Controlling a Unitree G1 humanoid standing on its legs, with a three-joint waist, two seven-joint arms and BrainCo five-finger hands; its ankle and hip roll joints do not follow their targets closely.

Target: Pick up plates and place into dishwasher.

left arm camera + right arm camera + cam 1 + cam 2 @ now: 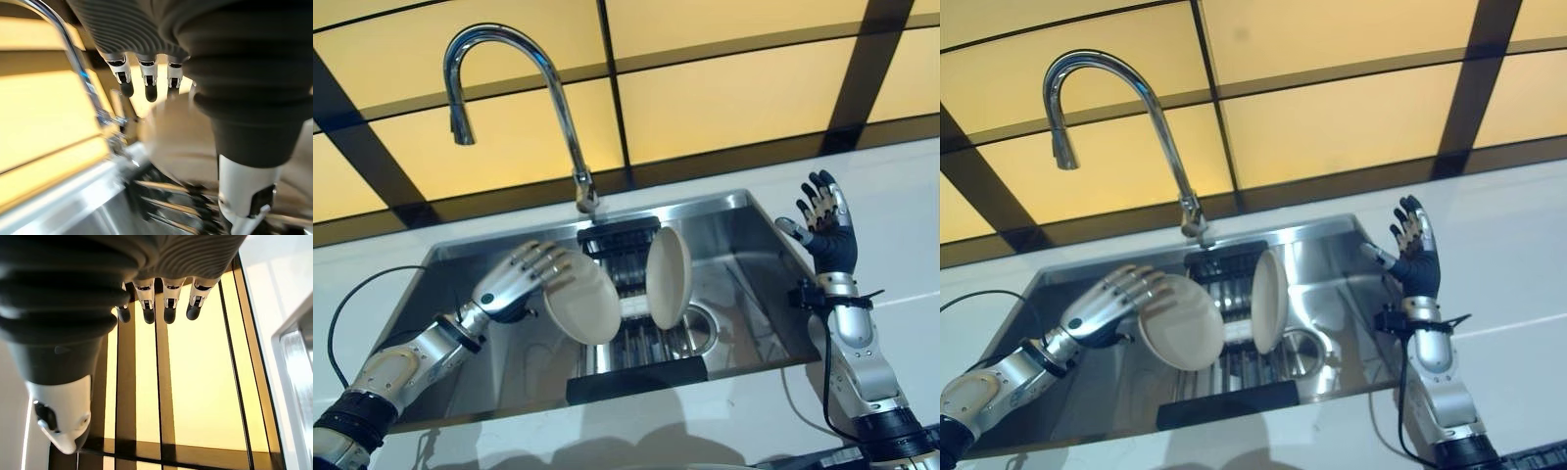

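Note:
A cream plate [582,299] stands tilted in the left part of the dish rack in the steel sink [460,377], and my left hand [509,284] is open at its left rim, fingers straight. In the left wrist view the same plate [181,142] shows past the fingers [149,81]. A second cream plate [669,277] stands on edge in the dark dish rack [631,338] in the sink's middle, just right of the first one. My right hand [824,220] is raised above the sink's right rim, open and holding nothing, fingers [168,308] straight.
A tall curved chrome faucet [563,108] rises behind the sink, its spout over the left side. A round drain [707,328] lies right of the rack. White counter [901,255] surrounds the sink, with a yellow panelled wall [724,98] behind.

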